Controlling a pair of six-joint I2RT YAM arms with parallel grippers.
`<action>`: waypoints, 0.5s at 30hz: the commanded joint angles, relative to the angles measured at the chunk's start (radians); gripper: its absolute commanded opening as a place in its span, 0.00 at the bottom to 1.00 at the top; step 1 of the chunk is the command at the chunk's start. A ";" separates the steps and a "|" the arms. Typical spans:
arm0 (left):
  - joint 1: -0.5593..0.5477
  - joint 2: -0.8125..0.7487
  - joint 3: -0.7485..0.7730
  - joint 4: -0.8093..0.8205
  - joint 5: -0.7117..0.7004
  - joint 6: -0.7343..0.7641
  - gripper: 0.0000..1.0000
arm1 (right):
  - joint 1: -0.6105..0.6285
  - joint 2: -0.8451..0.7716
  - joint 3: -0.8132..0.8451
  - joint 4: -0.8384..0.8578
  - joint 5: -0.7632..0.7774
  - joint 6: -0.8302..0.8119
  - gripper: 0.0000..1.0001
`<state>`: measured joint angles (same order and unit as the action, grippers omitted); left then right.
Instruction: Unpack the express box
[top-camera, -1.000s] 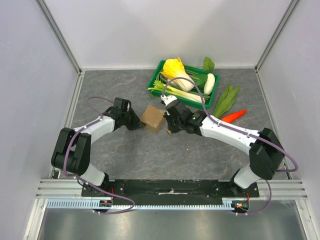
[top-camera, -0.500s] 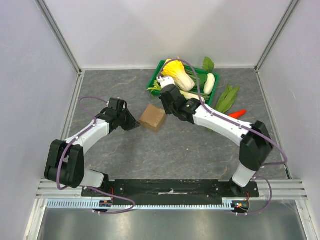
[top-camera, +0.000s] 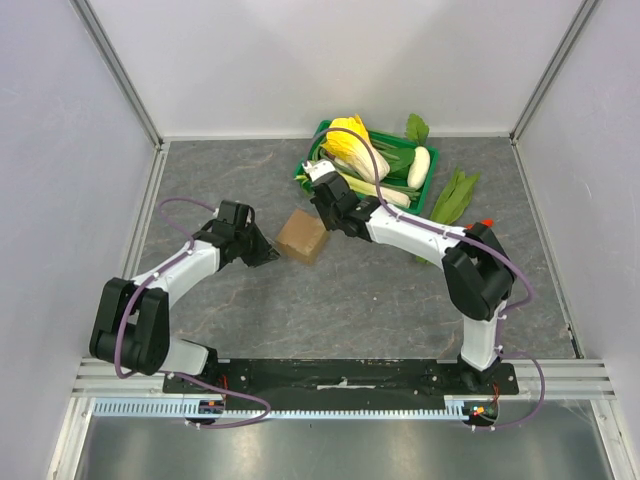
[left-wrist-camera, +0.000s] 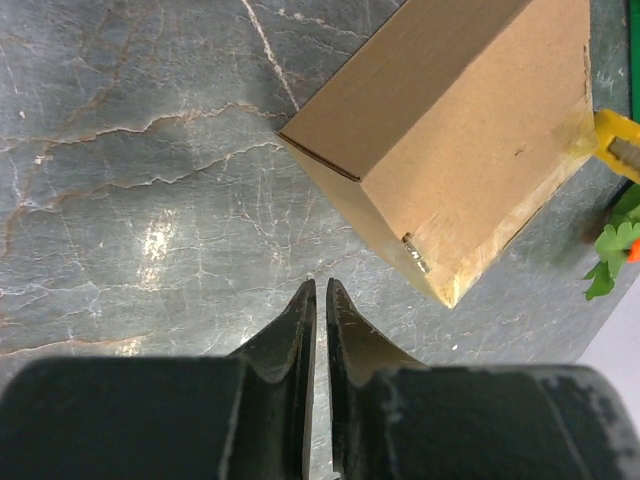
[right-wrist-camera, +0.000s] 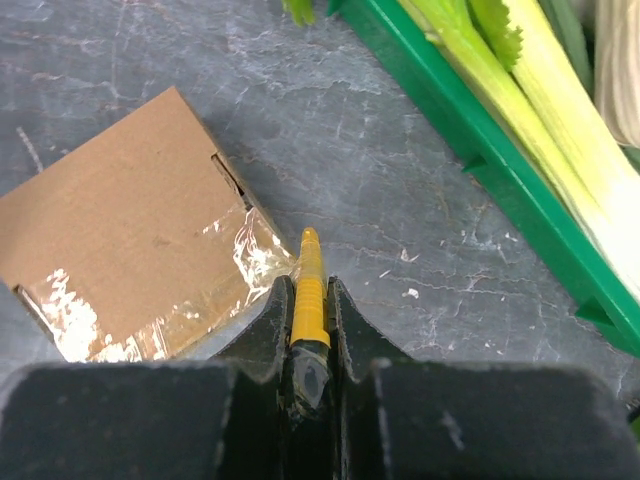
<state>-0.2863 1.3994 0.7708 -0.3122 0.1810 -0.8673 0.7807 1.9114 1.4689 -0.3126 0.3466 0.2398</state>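
Note:
The express box (top-camera: 304, 236) is a small brown cardboard box, closed and taped with clear tape, on the grey table. It also shows in the left wrist view (left-wrist-camera: 450, 130) and in the right wrist view (right-wrist-camera: 140, 270). My left gripper (top-camera: 268, 250) is shut and empty just left of the box, its tips (left-wrist-camera: 321, 287) short of the box's near corner. My right gripper (top-camera: 322, 202) is shut on a yellow utility knife (right-wrist-camera: 308, 290), whose tip points at the box's taped upper-right corner. The knife's yellow end shows in the left wrist view (left-wrist-camera: 618, 140).
A green plastic crate (top-camera: 315, 150) of vegetables stands just behind the right gripper; its rim (right-wrist-camera: 480, 160) is close in the right wrist view. Leafy greens (top-camera: 452, 198) and a carrot (top-camera: 484, 223) lie right of it. Walls enclose the table.
My right gripper has swung from the box's right side up to its upper-right corner near the crate. My left gripper has drawn back slightly left. The box has stayed put.

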 joint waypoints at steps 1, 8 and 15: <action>0.009 0.033 0.019 0.022 -0.028 -0.006 0.13 | 0.002 -0.101 -0.047 0.056 -0.107 -0.017 0.00; 0.044 0.069 0.059 -0.024 -0.075 0.010 0.12 | 0.020 -0.213 -0.189 0.063 -0.182 0.012 0.00; 0.095 0.062 0.077 -0.047 -0.104 0.013 0.17 | 0.095 -0.285 -0.263 0.073 -0.150 0.019 0.00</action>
<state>-0.2138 1.4685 0.8032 -0.3431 0.1257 -0.8665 0.8314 1.6855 1.2236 -0.2771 0.1783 0.2478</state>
